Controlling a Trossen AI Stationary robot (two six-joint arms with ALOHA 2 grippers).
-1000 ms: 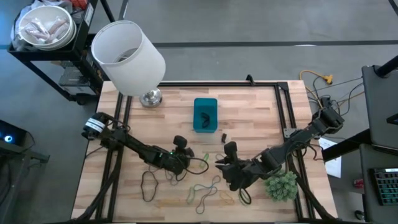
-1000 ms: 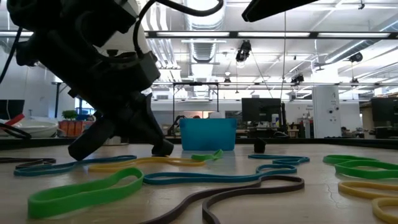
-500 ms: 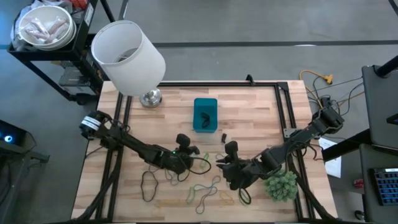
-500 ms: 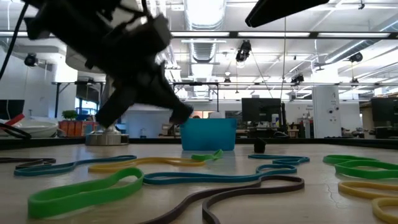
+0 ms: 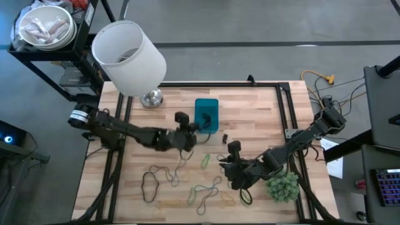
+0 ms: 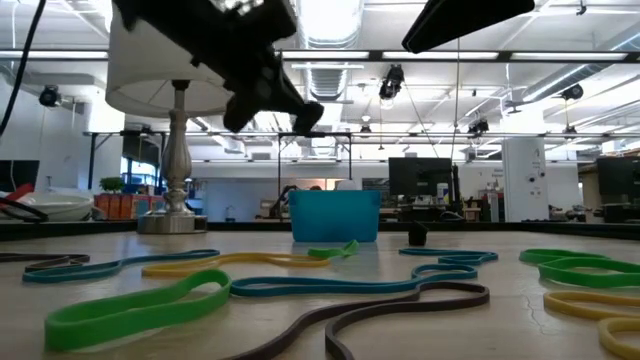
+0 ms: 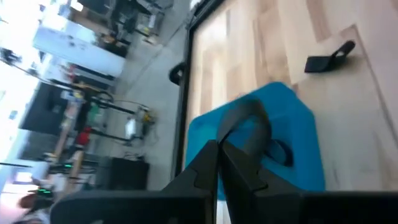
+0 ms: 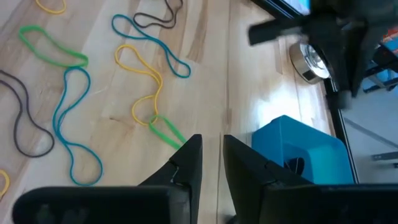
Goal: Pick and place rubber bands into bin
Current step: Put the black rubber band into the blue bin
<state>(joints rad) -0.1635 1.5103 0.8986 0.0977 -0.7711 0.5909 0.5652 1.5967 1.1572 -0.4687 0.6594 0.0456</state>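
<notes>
The blue bin (image 5: 206, 115) sits on the wooden table behind its middle, with dark bands lying in it. My left gripper (image 5: 195, 128) hovers at the bin's near left side, shut on a dark rubber band (image 7: 247, 121); in the low view it hangs high above the table (image 6: 300, 108). My right gripper (image 5: 224, 164) hovers to the right of centre, its fingers (image 8: 186, 163) a small gap apart with nothing between them. Loose green, yellow, teal and dark rubber bands (image 5: 203, 187) lie flat near the front edge, one green band (image 8: 166, 132) just ahead of the right fingers. My left gripper pinches the dark rubber band between its two fingertips. The band's loop (image 7: 244, 112) sticks out beyond the tips, lifted clear of the table and in front of the bin (image 7: 292, 149). The fingers slant down toward the bin from the table's left side.
A lamp with a big white shade (image 5: 128, 53) and a metal foot (image 5: 151, 98) stands at the far left. A fuzzy green plant ball (image 5: 281, 185) sits at the near right. A small black piece (image 5: 224, 136) lies right of the bin.
My left gripper has risen from among the loose bands and gone toward the far edge, to the bin, carrying the dark band clear of the table. My right gripper has stayed in place.
</notes>
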